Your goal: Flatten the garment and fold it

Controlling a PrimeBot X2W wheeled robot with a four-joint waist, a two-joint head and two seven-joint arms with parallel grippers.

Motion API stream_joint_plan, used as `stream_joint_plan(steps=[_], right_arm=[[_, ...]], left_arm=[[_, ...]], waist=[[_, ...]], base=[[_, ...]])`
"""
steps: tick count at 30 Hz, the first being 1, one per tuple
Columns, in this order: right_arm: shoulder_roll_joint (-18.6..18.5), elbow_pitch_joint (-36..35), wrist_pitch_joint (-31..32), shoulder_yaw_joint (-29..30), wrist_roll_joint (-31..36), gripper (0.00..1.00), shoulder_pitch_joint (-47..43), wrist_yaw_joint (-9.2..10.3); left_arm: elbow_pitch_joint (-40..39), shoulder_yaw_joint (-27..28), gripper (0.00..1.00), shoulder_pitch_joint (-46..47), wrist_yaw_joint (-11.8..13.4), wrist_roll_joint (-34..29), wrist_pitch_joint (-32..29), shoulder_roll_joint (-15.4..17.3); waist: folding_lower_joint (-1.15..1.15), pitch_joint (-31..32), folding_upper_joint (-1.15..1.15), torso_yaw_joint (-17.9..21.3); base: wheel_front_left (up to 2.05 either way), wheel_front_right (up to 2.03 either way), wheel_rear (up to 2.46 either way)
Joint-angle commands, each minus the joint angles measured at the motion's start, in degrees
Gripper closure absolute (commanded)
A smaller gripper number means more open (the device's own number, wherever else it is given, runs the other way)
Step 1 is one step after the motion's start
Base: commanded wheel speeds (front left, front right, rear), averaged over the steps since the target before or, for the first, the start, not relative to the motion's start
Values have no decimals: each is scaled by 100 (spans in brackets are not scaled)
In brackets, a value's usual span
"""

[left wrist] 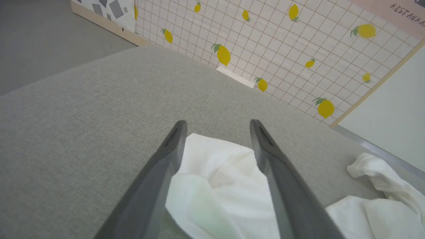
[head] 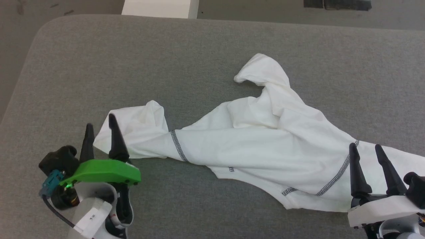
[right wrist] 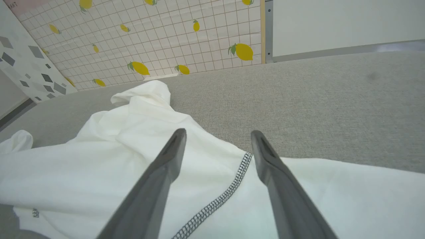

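Note:
The garment point(head: 252, 142), a white long-sleeved shirt with dark zigzag seams, lies crumpled and stretched diagonally across the grey table point(head: 212, 59). My left gripper point(head: 99, 124) stands open at the shirt's left end; in the left wrist view a bunched white fold point(left wrist: 219, 179) lies between its spread fingers point(left wrist: 166, 156), not pinched. My right gripper point(head: 365, 147) is open over the shirt's right part, its fingers point(right wrist: 166, 162) straddling a zigzag seam point(right wrist: 232, 189) without gripping cloth. A sleeve point(head: 262, 71) humps up at the back.
The table's rounded far-left corner point(head: 43, 33) and far edge border grey floor. A white box point(head: 159, 8) stands beyond the far edge. A lemon-patterned tiled wall point(left wrist: 265, 43) rises behind the table.

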State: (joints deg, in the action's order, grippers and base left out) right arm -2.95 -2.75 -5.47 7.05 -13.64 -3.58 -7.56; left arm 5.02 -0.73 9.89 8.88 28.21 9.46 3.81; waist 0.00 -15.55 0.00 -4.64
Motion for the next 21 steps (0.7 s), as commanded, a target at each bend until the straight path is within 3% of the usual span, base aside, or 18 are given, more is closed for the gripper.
stream_joint_plan(steps=[1, 6, 12, 21], right_arm=[[7, -13, 31, -30, 30, 0, -34, 8], [7, -32, 73, -104, 36, 0, -91, 8], [7, -77, 52, -167, 63, 0, -230, 8], [7, -54, 75, -208, 63, 0, -410, 8]], left_arm=[[-126, -72, 0, 89, -123, 55, 112, -21], [-725, -220, 0, -141, -375, -233, 441, 33], [-1585, -236, 0, -834, -609, -998, 549, 2], [-1376, -435, 0, -1818, -689, -1690, 552, -76]], waist=[[0, 104, 0, -49], [0, 227, 0, -10], [0, 316, 0, 92], [0, 425, 0, 117]], base=[[0, 0, 0], [0, 0, 0], [0, 0, 0], [0, 0, 0]])
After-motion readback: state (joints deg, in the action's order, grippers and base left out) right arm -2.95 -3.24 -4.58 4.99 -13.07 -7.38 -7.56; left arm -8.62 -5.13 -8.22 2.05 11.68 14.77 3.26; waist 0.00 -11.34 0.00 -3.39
